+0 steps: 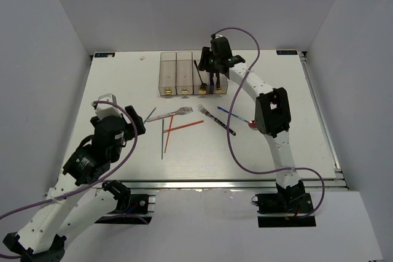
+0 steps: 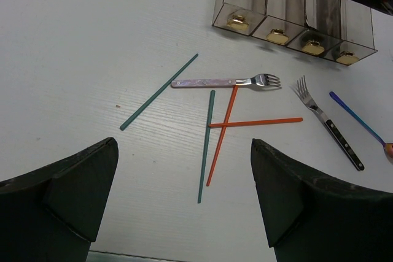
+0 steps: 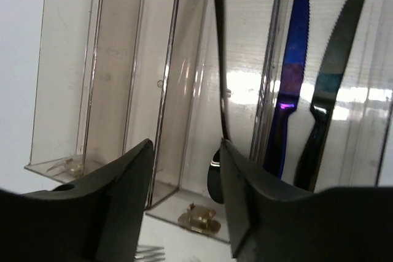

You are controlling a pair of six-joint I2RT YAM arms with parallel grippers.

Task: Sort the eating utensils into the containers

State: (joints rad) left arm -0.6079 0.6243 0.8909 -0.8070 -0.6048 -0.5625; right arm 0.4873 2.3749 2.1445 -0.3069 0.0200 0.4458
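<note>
- The right gripper (image 3: 186, 148) hangs over the row of clear containers (image 1: 167, 69) at the far side of the desk (image 1: 123, 78). Its jaws are spread, with a clear gap between them, and pinch nothing.
- Seen through that gap in the right wrist view, a dark spoon (image 3: 219, 59) stands in the third bin from the left, bowl down by the base and handle up.
- In the fourth bin an iridescent blue knife (image 3: 291, 78) and a dark knife (image 3: 331, 78) stand side by side, blades up.
- The left gripper (image 2: 184, 144) hovers above the near left part of the desk with its jaws spread wide and nothing between them.
- Loose on the desk in front of the containers:
  - a silver fork with a pale handle (image 2: 224, 82), lying crosswise;
  - a silver fork with a black handle (image 2: 325, 121), to its right and slanted;
  - a slim blue utensil (image 2: 356, 118), just beside the black-handled fork; its far end is a red-orange spoon bowl.
- Two red chopsticks (image 2: 222, 133) cross each other below the pale-handled fork.
- One teal chopstick (image 2: 206, 145) lies beside the crossed red pair and touches it. Another teal chopstick (image 2: 159, 91) lies slanted to the left, apart from the rest.
</note>
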